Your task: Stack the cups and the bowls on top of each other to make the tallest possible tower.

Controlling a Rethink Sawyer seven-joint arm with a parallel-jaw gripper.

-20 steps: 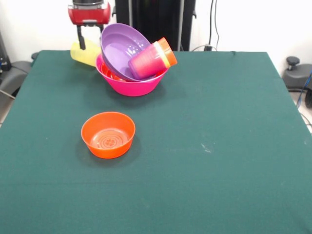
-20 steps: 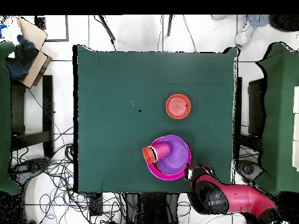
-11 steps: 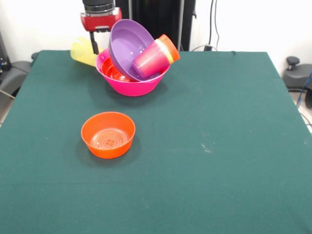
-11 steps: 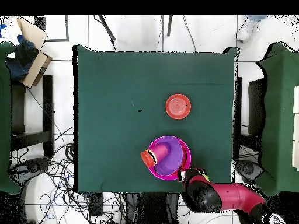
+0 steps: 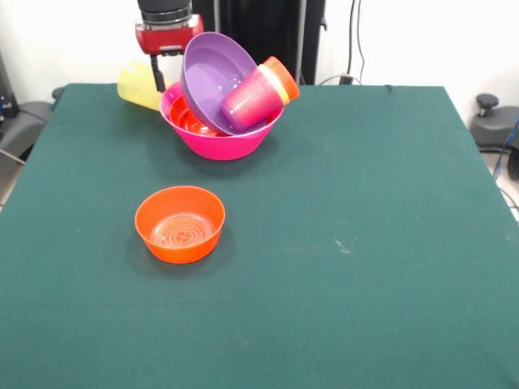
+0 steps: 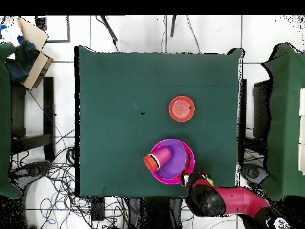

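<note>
While the tower (image 5: 220, 121) sits lopsided, one orange bowl (image 5: 179, 224) waits alone on the worktop (image 5: 365, 243).
The hand (image 5: 160, 77) hangs open by a yellow cup (image 5: 139, 85) beside the pink bowl (image 5: 223, 143).

My front camera: across the table (image 5: 365, 308), facing the arm. My overhead: straight down, farther. Both share the tabletop.

Four bowls can be counted: one big pink bowl (image 5: 227, 143), one purple bowl (image 5: 204, 79) tilted inside it, an orange one (image 5: 188, 119) showing only as a strip of rim under the purple, and one small orange bowl (image 5: 179, 224) alone on the table (image 5: 365, 267). Three cups show for certain: one yellow cup (image 5: 139, 85) beside the pile, and a nested pair lying in the purple bowl, a magenta-looking cup (image 5: 251, 100) and an orange cup (image 5: 282, 79). A thin yellow band between those two may be a further cup's rim.
</note>
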